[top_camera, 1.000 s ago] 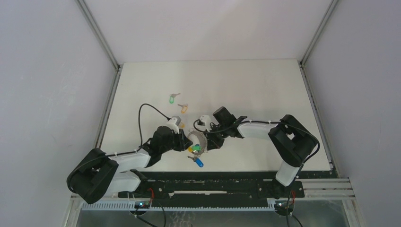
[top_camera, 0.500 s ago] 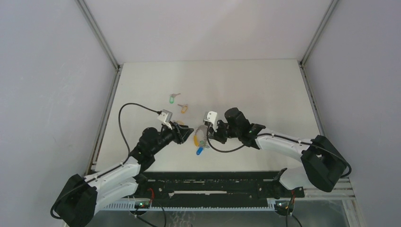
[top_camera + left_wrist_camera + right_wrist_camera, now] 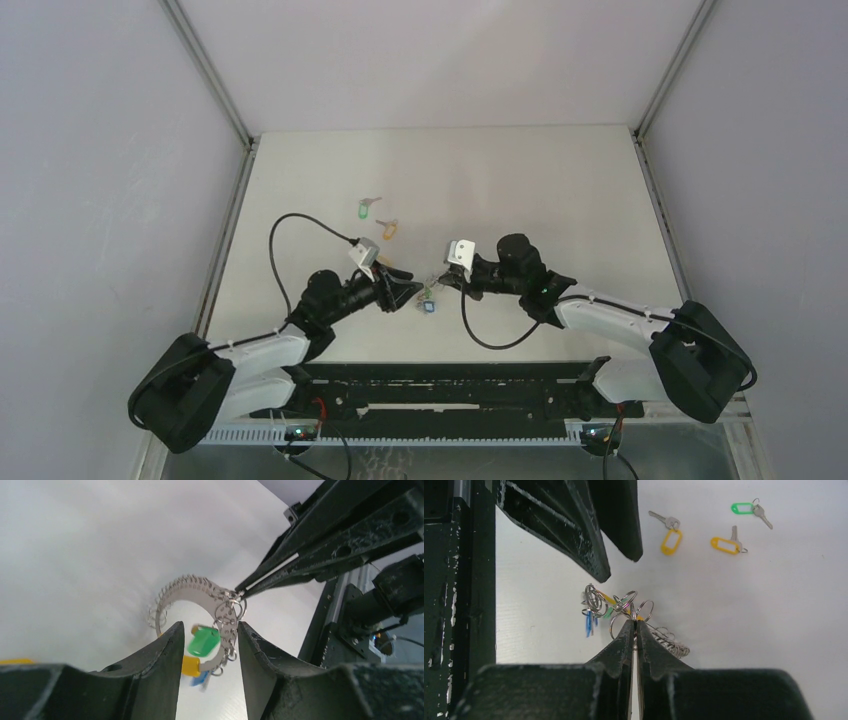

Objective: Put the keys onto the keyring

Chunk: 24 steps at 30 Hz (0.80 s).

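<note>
Both arms have swung inward, meeting low centre on the white table [image 3: 540, 180] between grey walls [image 3: 100, 200]. There the right gripper [image 3: 635, 625] clamps the keyring [image 3: 624, 605]; the left gripper [image 3: 207, 630] faces it, jaws apart. The keys [image 3: 368, 210] lie upper left of it.

keyring [image 3: 192, 586]: silver ringed band, curled, coloured tags | keys [image 3: 670, 524]: three loose, flat, nearby

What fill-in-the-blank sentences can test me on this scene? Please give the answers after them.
1. The right gripper pinches the keyring, and the left gripper is ____.
2. ____ keys lie loose on the table.
3. Only one loose key has a ____ tag.
Missing words: open; three; green.
</note>
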Tool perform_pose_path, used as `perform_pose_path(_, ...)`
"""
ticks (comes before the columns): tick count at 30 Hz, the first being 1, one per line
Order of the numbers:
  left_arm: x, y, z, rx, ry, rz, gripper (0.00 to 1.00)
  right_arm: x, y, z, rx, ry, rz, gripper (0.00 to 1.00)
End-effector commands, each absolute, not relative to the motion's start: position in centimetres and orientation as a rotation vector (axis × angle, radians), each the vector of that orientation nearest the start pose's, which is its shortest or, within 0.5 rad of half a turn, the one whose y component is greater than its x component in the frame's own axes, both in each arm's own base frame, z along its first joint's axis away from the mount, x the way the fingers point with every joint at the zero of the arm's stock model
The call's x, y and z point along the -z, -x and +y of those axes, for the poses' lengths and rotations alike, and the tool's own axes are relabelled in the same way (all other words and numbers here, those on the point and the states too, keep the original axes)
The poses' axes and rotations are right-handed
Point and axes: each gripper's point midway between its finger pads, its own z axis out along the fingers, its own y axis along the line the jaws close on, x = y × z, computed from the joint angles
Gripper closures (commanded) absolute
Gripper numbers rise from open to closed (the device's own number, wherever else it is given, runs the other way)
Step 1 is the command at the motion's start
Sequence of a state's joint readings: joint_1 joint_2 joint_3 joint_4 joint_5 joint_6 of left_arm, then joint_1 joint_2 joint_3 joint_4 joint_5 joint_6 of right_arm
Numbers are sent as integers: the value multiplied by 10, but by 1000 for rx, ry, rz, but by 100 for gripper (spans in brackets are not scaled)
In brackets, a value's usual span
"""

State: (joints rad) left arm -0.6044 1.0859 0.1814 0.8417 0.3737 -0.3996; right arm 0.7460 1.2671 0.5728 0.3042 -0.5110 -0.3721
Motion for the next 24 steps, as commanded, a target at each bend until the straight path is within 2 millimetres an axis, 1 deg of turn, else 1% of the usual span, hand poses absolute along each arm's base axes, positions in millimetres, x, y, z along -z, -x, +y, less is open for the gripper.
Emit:
perform_pose_path(1,-168,-220,-268,1133,-559,1552,51,-164,-228,313,-745,1305,1319,100)
perform_pose_path(7,-160,-218,-276,1160,-574,1581,51,-153,-229,310,-738,1317,1356,100)
perform_pose_path(10,-154,-210,-283,1204,-578,1600,51,-145,-232,305,-706,1328,1391,100)
perform_pose_path(13,-147,-197,-295,1262,-598,1623,51,-137,-235,299,-661,1334,1431,100)
perform_pose_path(15,-143,-189,-301,1303,-598,1636,53,-133,-235,296,-644,1340,1450,100)
perform_pose_path(16,-139,-188,-301,1316,-580,1647,54,-133,-234,294,-639,1340,1458,100)
perform_pose_path(20,-131,-198,-291,1268,-456,1669,54,-130,-235,291,-621,1332,1487,100)
perform_pose_path(24,-122,-211,-288,1182,-429,1716,52,-133,-231,295,-631,1326,1484,100)
